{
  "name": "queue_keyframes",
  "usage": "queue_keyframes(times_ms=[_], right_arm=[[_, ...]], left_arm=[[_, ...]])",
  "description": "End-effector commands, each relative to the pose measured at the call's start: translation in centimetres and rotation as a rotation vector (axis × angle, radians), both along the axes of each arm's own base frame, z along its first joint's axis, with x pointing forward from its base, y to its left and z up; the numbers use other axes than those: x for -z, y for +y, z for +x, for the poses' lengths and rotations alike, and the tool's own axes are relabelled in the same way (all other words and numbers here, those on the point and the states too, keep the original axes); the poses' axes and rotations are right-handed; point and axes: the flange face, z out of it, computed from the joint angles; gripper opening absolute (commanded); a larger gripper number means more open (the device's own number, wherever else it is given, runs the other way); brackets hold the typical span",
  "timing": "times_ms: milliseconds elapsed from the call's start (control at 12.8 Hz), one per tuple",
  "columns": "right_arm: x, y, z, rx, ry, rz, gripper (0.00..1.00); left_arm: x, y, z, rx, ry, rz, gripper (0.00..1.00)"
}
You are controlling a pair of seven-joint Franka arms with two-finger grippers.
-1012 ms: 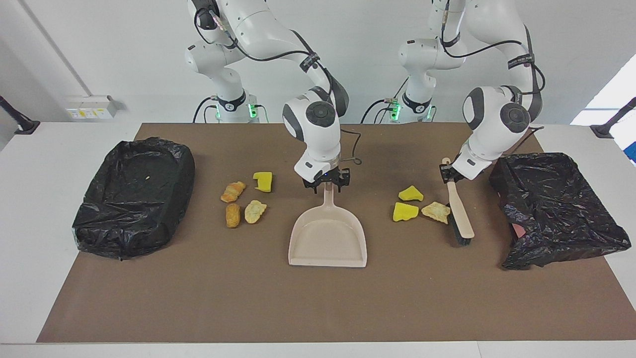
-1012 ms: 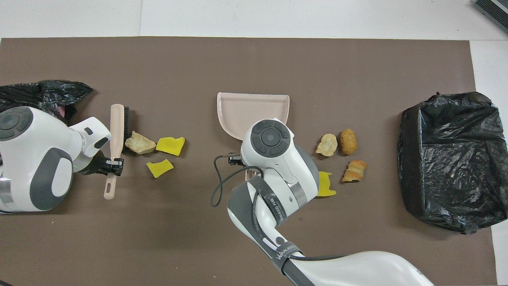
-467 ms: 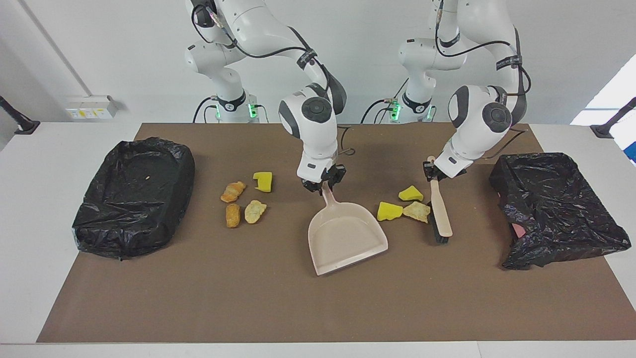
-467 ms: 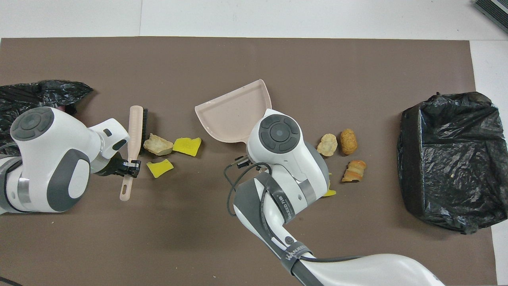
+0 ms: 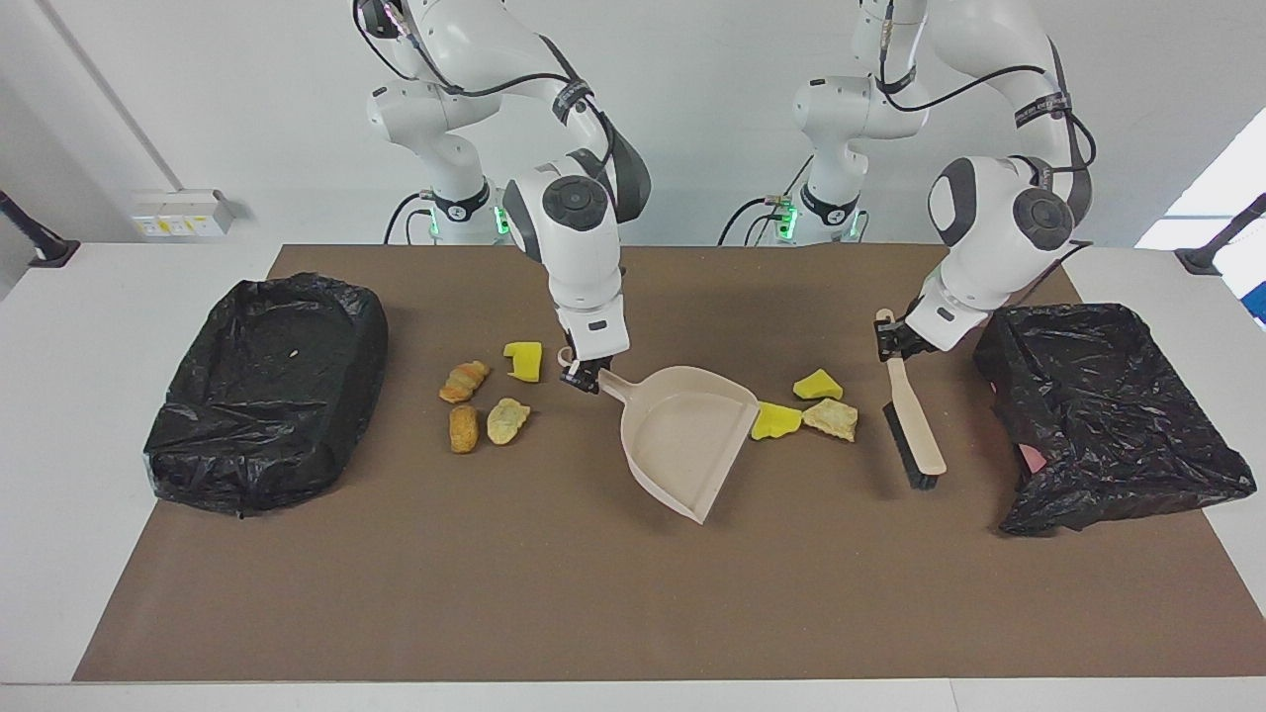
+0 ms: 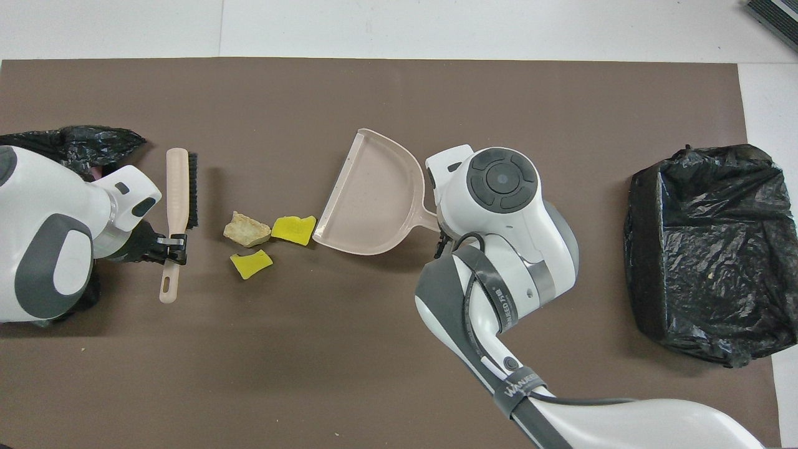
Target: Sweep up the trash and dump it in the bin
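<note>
My right gripper (image 5: 582, 379) is shut on the handle of the beige dustpan (image 5: 682, 435) (image 6: 374, 193). The pan is held a little above mid-table with its open lip toward the left arm's end. One yellow scrap (image 5: 776, 420) (image 6: 293, 229) lies by that lip, with a beige lump (image 5: 831, 418) (image 6: 247, 229) and another yellow scrap (image 5: 817, 385) (image 6: 250, 263) beside it. My left gripper (image 5: 893, 343) (image 6: 174, 242) is shut on the brush (image 5: 915, 425) (image 6: 176, 206), a short gap from these scraps. Several more scraps (image 5: 485, 400) lie beside the pan handle, hidden under my right arm in the overhead view.
A bin lined with a black bag (image 5: 267, 386) (image 6: 704, 249) stands at the right arm's end of the brown mat. A second black-bagged bin (image 5: 1108, 415) (image 6: 75, 140) sits at the left arm's end, close to the brush.
My right gripper closed on the dustpan handle and swung the pan's lip round to the scraps. The brush pushed the scraps toward the pan, then drew back toward the left arm's end.
</note>
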Motion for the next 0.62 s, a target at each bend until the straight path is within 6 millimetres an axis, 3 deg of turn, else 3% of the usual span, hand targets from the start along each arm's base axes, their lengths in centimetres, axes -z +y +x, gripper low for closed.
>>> queue_keyframes(times_ms=[0, 156, 311, 545], right_arm=[[-0.2, -0.1, -1.0, -0.172, 0.012, -0.067, 0.00], [-0.5, 1.1, -2.7, -0.215, 0.047, -0.115, 0.00], [0.9, 2.2, -3.1, -0.235, 0.048, -0.124, 0.00], [1.5, 2.5, -3.0, -0.229, 0.040, -0.125, 0.00]], left_arm=[[0.3, 1.2, -0.1, -0.018, 0.019, 0.007, 0.00], [1.6, 0.9, -0.8, -0.016, 0.032, 0.010, 0.00], [3.5, -0.1, -2.2, -0.035, 0.033, 0.019, 0.00], [4.0, -5.1, -3.6, -0.053, 0.033, 0.041, 0.00]])
